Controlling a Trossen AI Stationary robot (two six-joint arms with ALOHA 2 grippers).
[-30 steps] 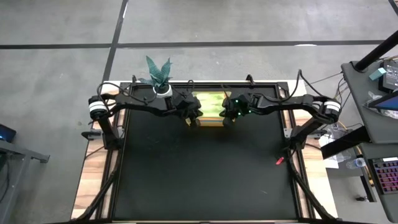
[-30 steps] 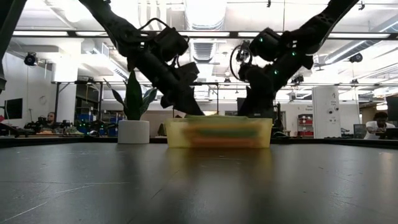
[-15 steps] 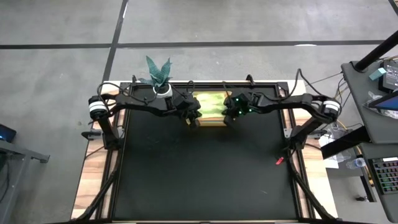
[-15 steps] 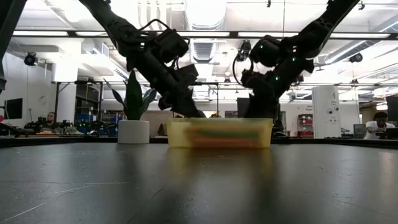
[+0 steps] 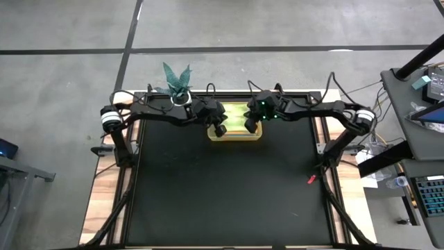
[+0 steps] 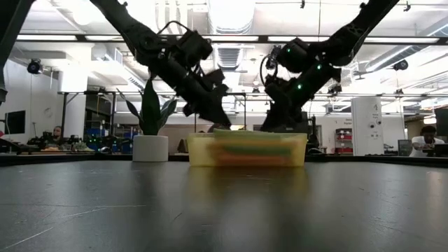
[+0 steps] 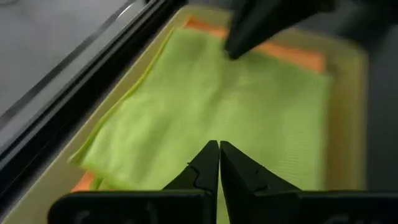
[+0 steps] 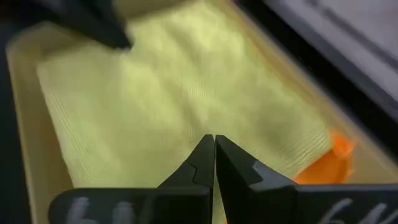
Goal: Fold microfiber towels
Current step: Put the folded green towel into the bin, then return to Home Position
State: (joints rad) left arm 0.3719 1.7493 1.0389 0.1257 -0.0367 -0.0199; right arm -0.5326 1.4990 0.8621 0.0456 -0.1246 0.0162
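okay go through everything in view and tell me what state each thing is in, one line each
Left claw: shut, empty, over the bin.
Right claw: shut, empty, over the bin.
Bin: upright at the table's far edge, holding towels.
Green towel: flat, on top of the stack.
Orange towel: beneath the green one, edges showing.
Plant: upright beside the bin.

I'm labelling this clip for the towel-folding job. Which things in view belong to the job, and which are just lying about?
Belongs to the job:
- soft lime green microfiber towel, top of the stack
- orange-yellow towel beneath it
- left gripper, fingers shut, above the bin
- right gripper, fingers shut, above the bin

Just there:
- translucent yellow-green rectangular bin holding the towels
- potted plant in a white pot
- small red item on the table
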